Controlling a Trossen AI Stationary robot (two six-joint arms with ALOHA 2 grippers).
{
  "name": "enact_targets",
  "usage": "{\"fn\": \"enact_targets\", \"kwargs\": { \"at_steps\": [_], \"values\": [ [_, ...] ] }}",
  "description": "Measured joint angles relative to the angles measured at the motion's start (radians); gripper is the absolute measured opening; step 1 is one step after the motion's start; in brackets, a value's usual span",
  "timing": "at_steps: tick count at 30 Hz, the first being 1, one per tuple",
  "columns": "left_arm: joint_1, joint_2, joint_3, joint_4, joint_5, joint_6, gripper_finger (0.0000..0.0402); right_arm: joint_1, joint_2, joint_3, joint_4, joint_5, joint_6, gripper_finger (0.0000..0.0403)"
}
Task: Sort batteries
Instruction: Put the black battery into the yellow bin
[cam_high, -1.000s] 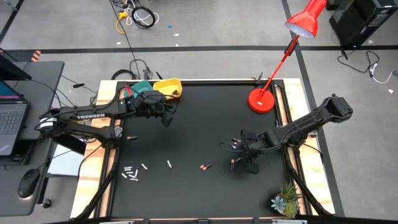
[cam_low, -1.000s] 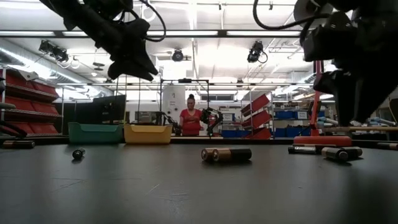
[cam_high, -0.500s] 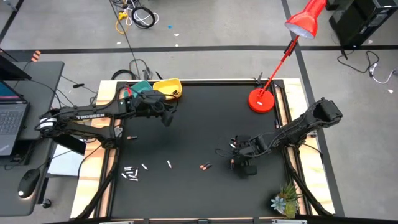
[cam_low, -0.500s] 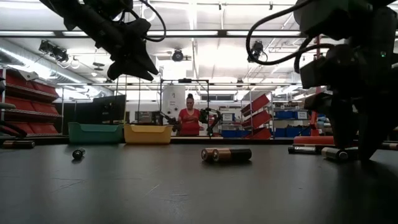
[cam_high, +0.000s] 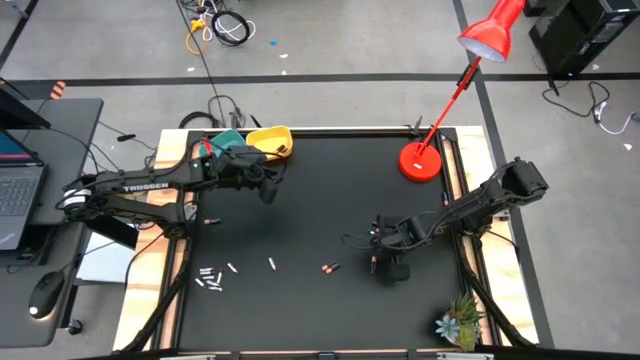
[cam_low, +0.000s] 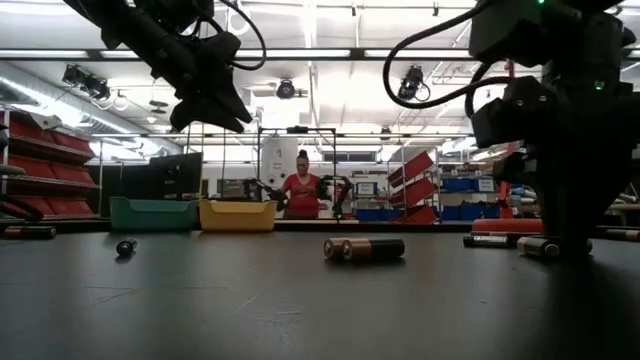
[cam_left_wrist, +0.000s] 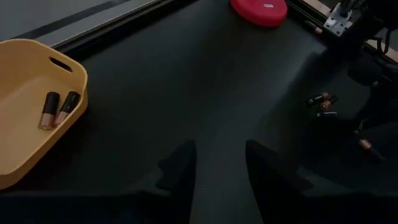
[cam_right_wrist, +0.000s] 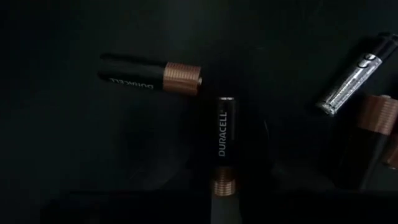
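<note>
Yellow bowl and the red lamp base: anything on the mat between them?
Nothing. In the high view the black mat between the yellow bowl and the lamp base is bare; the left wrist view agrees.

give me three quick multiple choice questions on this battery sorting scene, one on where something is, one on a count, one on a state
1. Where is the right tool?
A. over the yellow bowl
B. low over the batteries at the table's right
C. beside the plant

2. How many batteries lie in the yellow bowl?
A. none
B. two
C. five

3. How does the left tool stand?
A. open and empty, above the table
B. shut on a battery
C. resting inside the teal bowl

Answers:
1. B: in the high view the right tool is down among the dark batteries.
2. B: the left wrist view shows two copper-ended cells in the yellow bowl.
3. A: the left tool has its fingers apart with nothing between, near the bowls.
</note>
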Motion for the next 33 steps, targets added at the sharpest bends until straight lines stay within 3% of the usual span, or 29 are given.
{"fn": "enact_targets", "kwargs": {
  "at_steps": [6,19,29,33],
  "values": [
    [0.000,0.000,0.000,0.017,0.107,0.004,0.0147,-0.055,0.001,0.129,-0.070,0.046,-0.032,0.0042],
    [0.122,0.000,0.000,0.224,0.146,-0.089,0.0147,-0.266,0.001,0.374,-0.017,0.115,-0.095,0.0042],
    [0.136,0.027,0.001,0.448,0.185,-0.206,0.0147,-0.433,0.000,0.443,0.414,0.112,-0.024,0.0042],
    [0.127,0.071,0.001,0.605,0.187,-0.245,0.0148,-0.467,-0.001,0.443,0.471,0.078,0.020,0.0042]
  ]
}}
